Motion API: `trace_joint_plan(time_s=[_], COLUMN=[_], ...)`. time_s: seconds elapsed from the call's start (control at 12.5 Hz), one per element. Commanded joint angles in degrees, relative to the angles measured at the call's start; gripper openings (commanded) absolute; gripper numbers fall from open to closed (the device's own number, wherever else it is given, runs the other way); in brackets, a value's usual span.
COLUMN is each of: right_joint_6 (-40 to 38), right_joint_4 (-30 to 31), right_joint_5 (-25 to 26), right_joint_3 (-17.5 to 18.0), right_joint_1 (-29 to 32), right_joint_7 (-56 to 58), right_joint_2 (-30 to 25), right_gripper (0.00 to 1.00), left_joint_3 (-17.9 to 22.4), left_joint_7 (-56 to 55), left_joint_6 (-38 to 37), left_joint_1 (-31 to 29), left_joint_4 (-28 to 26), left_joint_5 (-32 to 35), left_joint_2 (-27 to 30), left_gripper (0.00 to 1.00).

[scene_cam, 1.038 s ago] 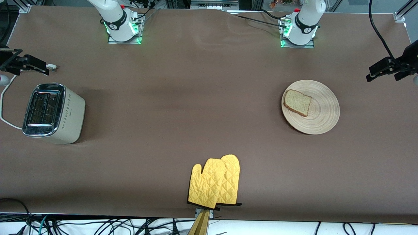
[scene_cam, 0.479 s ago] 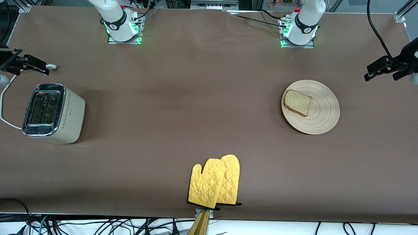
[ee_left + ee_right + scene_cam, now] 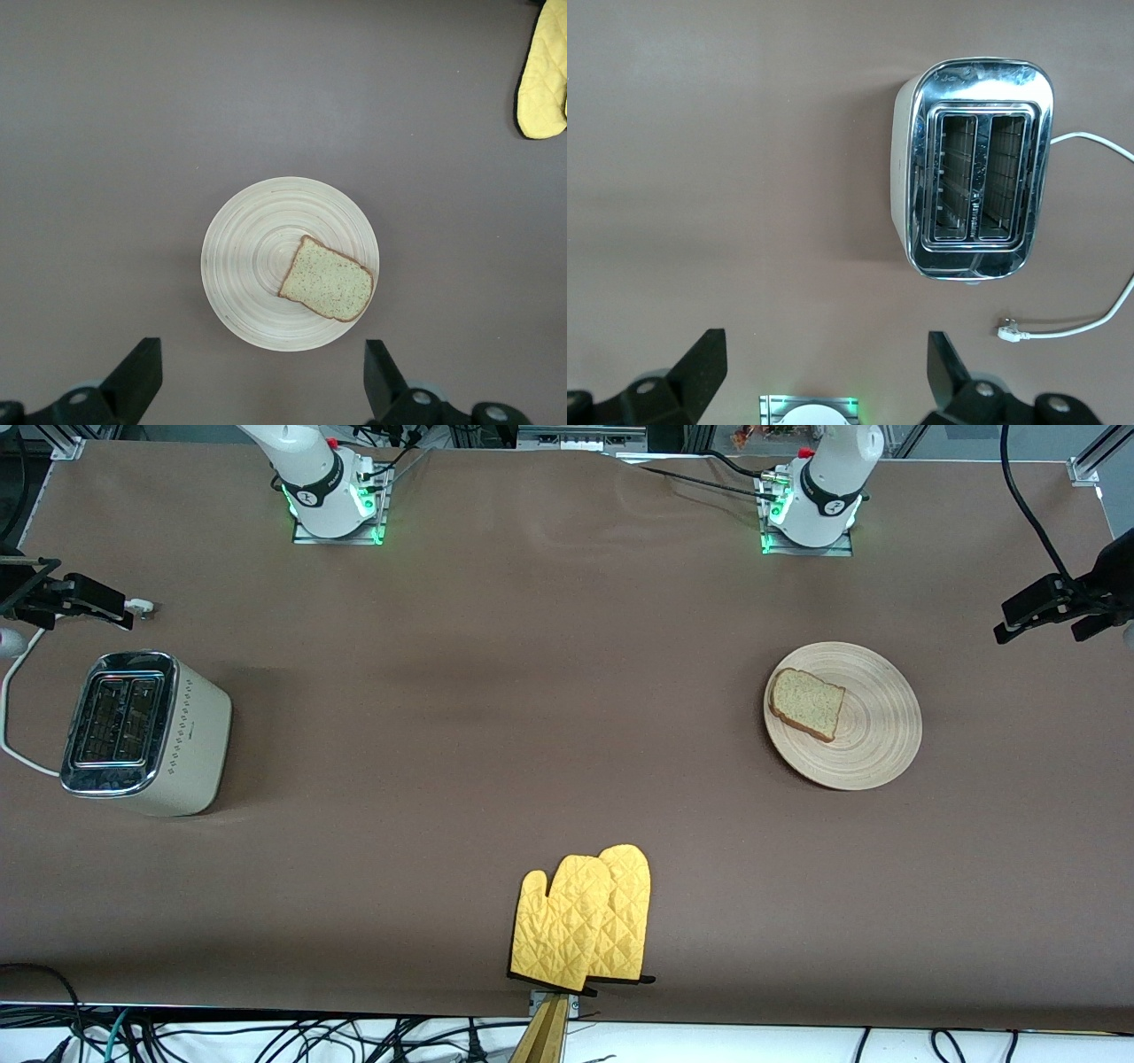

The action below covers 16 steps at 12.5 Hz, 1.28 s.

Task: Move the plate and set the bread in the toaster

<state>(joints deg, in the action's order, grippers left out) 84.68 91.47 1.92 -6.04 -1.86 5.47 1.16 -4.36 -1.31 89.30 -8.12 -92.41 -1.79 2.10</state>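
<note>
Brown cloth covers the whole surface (image 3: 549, 691), with both arm bases standing along its edge farthest from the front camera. Toward the left arm's end lies the wooden plate (image 3: 873, 726), flat on the cloth, and the bread slice (image 3: 806, 704) rests on it off centre, on the part of the plate toward the right arm's end. The left gripper (image 3: 261, 376) hangs high in the air at that end of the surface, its jaws spread wide with nothing between them — its wrist view looks straight down on the plate (image 3: 257, 266) and bread (image 3: 326, 280).

At the right arm's end stands the cream toaster (image 3: 146, 731), upright, chrome top up, both slots bare; its white cord (image 3: 11, 717) trails off toward the surface's edge. The right gripper (image 3: 824, 372) waits high over that end, jaws likewise released and holding nothing, with the toaster (image 3: 974, 204) below its camera.

A pair of yellow oven mitts (image 3: 585, 921) lies overlapped near the edge nearest the front camera, well apart from both toaster and plate.
</note>
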Motion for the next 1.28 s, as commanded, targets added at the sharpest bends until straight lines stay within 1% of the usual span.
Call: trace_joint_plan(time_s=[0.0, 0.24, 0.4, 0.56, 0.96, 1.04, 1.2], right_joint_6=[-0.83, -0.75, -0.75, -0.75, -0.75, -0.75, -0.83], right_joint_4=[-0.24, -0.15, -0.24, -0.32, -0.24, -0.24, -0.15], right_joint_5=[-0.52, -0.6, -1.22, -1.22, -1.31, -1.31, -1.31], right_joint_3=[-0.11, -0.54, -0.72, -0.72, -0.72, -0.72, -0.81], right_joint_1=[0.28, 0.36, 0.36, 0.36, 0.36, 0.36, 0.36], right_joint_7=[0.95, 0.95, 0.95, 0.95, 0.95, 0.95, 0.95], right_joint_2=[-0.19, -0.19, -0.01, -0.01, -0.01, -0.01, 0.07], right_gripper=[1.0, 1.0, 1.0, 1.0, 1.0, 1.0, 1.0], left_joint_3=[-0.74, -0.65, -0.65, -0.65, -0.65, -0.65, -0.65], left_joint_7=[0.96, 0.79, 0.96, 0.96, 2.53, 4.98, 14.45], left_joint_6=[-0.44, -0.61, -0.61, 0.69, 5.26, 7.28, 10.19], left_joint_1=[-0.75, -0.84, -0.84, -0.84, -5.31, -7.33, -11.37], left_joint_4=[0.38, 0.3, -1.19, -1.55, -4.97, -6.63, -8.4], left_joint_5=[-0.23, 0.64, 0.64, 0.47, -0.67, -3.28, -7.51], left_joint_2=[0.53, 0.53, 0.45, -0.43, -6.83, -8.07, -11.92], left_gripper=[1.0, 1.0, 1.0, 1.0, 1.0, 1.0, 1.0])
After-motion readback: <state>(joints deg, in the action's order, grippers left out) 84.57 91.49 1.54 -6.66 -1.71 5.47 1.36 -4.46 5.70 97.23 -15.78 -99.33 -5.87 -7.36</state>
